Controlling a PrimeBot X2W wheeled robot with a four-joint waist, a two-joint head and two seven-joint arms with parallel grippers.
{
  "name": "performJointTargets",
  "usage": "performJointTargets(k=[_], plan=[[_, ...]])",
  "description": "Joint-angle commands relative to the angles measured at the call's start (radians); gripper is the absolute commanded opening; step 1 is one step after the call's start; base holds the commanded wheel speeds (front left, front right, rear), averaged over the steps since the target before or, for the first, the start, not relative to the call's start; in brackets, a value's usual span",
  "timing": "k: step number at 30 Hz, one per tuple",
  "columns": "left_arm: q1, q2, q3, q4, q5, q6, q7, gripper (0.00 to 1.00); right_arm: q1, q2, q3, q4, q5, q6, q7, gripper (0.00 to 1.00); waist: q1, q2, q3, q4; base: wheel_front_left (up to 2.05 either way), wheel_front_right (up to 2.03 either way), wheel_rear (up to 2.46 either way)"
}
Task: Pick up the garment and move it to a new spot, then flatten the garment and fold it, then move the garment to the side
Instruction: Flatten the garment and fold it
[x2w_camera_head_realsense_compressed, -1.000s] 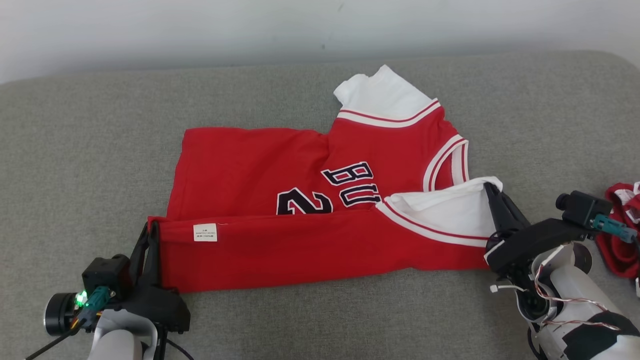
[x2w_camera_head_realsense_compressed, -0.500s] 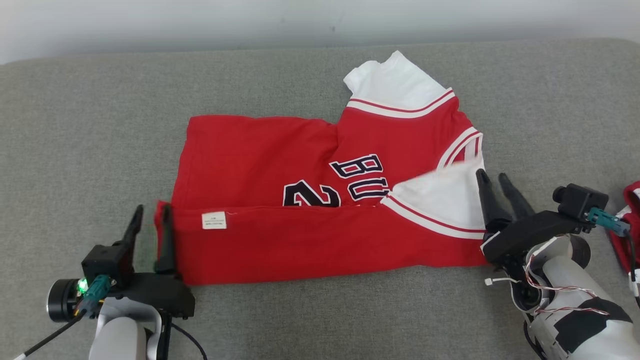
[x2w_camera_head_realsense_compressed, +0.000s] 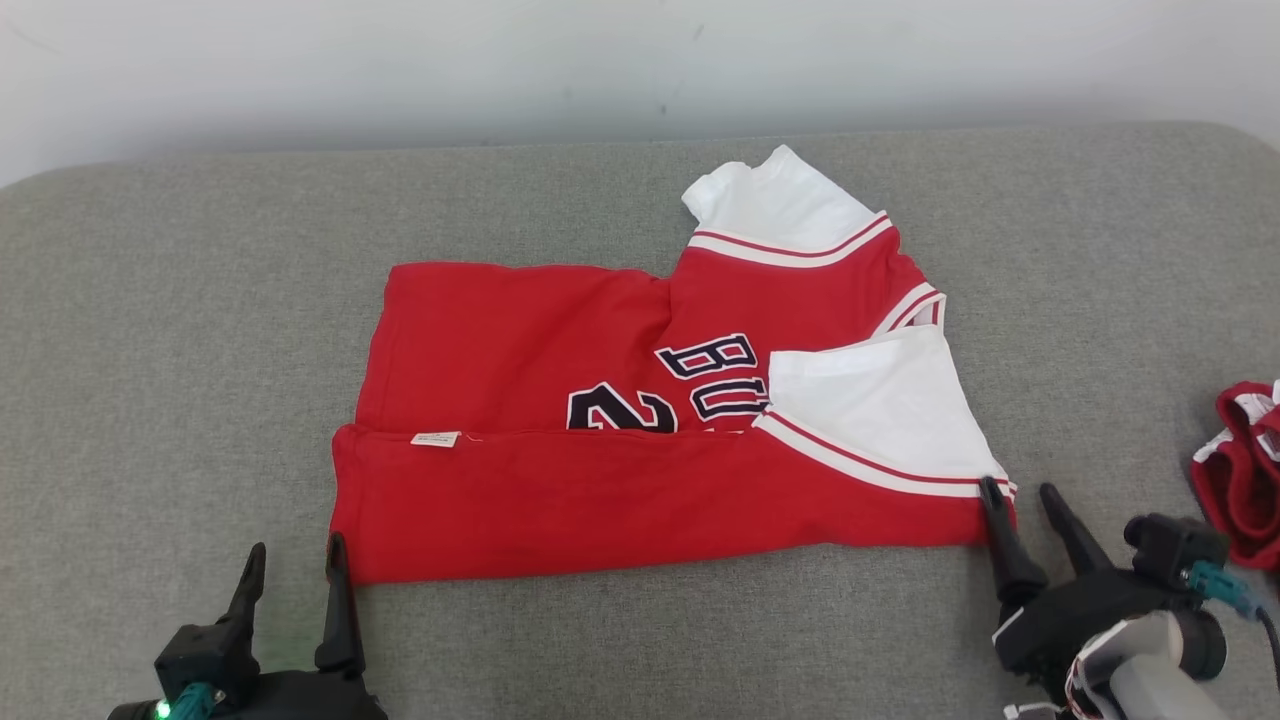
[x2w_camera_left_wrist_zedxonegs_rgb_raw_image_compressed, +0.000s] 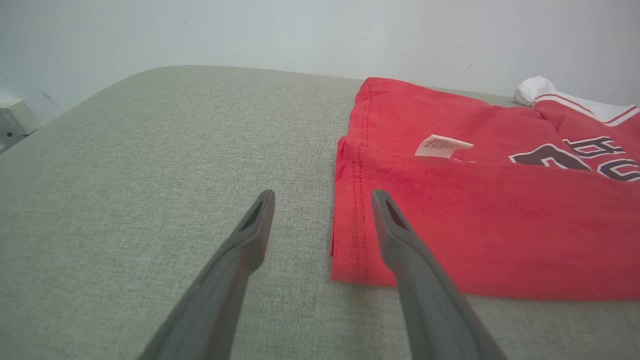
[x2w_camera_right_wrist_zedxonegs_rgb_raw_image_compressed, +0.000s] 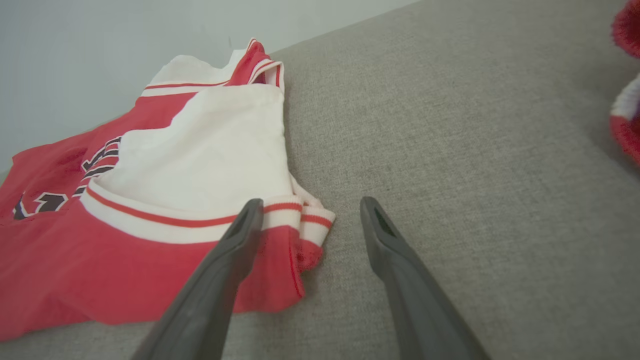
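You can read only part of the lettering on the red basketball jersey (x2w_camera_head_realsense_compressed: 600, 500): a "BU" and a "2" show, and the rest lies under the near strip folded up over the front and under the white sleeve (x2w_camera_head_realsense_compressed: 880, 400) folded across it. The print on the small white care label (x2w_camera_head_realsense_compressed: 435, 438) at the fold line is too small to make out. At the right edge of the head view a second red-and-white garment (x2w_camera_head_realsense_compressed: 1240, 480) is cut off by the frame. Both arms are cropped by the bottom edge there, so you see little more than fingers and wrist cameras. The jersey lies spread in the middle of the grey cushion (x2w_camera_head_realsense_compressed: 150, 350), collar end to the right and hem to the left. Your left gripper (x2w_camera_head_realsense_compressed: 297, 545) stands wide open with nothing in it, at the jersey's near left corner. In its wrist view the right finger crosses the hem corner while the left finger is over bare cushion; you cannot tell whether it touches the cloth. Your right gripper (x2w_camera_head_realsense_compressed: 1018, 487) is likewise spread wide and empty at the near right corner, its left finger over the striped trim and its right finger over bare cushion.
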Motion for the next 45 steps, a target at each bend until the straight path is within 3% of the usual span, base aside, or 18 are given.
performJointTargets(k=[1,12,13,14,19,28,39,40,42,45], plan=[[0.012,-0.002,-0.008,-0.005,-0.02,0.009,-0.003,1.0,0.023,0.017,-0.013,0.001,-0.02,-0.002,-0.003,1.0,0.0001,0.0,-0.002,-0.004,0.0,0.0,0.0],[-0.011,-0.002,-0.056,0.001,-0.046,0.028,-0.003,1.0,0.043,0.079,-0.021,0.068,-0.123,-0.002,0.008,1.0,0.0001,0.0,0.005,0.007,0.0,0.0,0.0],[-0.013,-0.002,-0.057,0.002,-0.046,0.028,-0.003,1.0,0.039,0.081,-0.02,0.073,-0.128,-0.002,0.008,0.88,0.0001,0.0,0.005,0.008,0.0,0.0,0.0],[-0.014,-0.001,-0.057,0.003,-0.048,0.029,-0.003,1.0,0.037,0.082,-0.02,0.077,-0.132,-0.002,0.007,0.48,0.0001,0.0,0.004,0.009,0.0,0.0,0.0],[-0.013,-0.002,-0.058,0.018,-0.055,0.028,-0.003,1.0,0.034,0.077,-0.034,0.081,-0.143,-0.003,0.004,0.0,0.0001,0.0,0.002,0.007,0.0,0.0,0.0],[-0.032,-0.002,-0.065,0.06,-0.084,0.009,-0.003,1.0,0.021,0.079,-0.047,0.053,-0.166,-0.003,0.001,0.0,0.0001,0.0,0.017,-0.009,0.0,0.0,0.0],[-0.095,-0.002,-0.061,0.214,-0.095,0.011,-0.003,1.0,0.002,0.086,-0.051,0.008,-0.183,-0.003,-0.001,0.0,0.0001,0.0,0.038,-0.034,0.0,0.0,0.0],[-0.098,-0.002,-0.062,0.23,-0.093,0.01,-0.003,0.87,0.002,0.085,-0.05,0.005,-0.183,-0.003,-0.001,0.0,0.0001,0.0,0.038,-0.036,0.0,0.0,0.0],[-0.108,-0.002,-0.061,0.254,-0.096,0.011,-0.002,0.0,0.004,0.083,-0.051,0.002,-0.183,-0.003,-0.001,0.0,0.0001,0.0,0.038,-0.039,0.0,0.0,0.0],[-0.109,-0.003,-0.072,0.291,-0.102,0.006,0.001,0.0,0.011,0.083,-0.054,0.0,-0.185,-0.003,-0.001,0.0,0.0001,0.0,0.032,-0.04,0.0,0.0,0.0]])
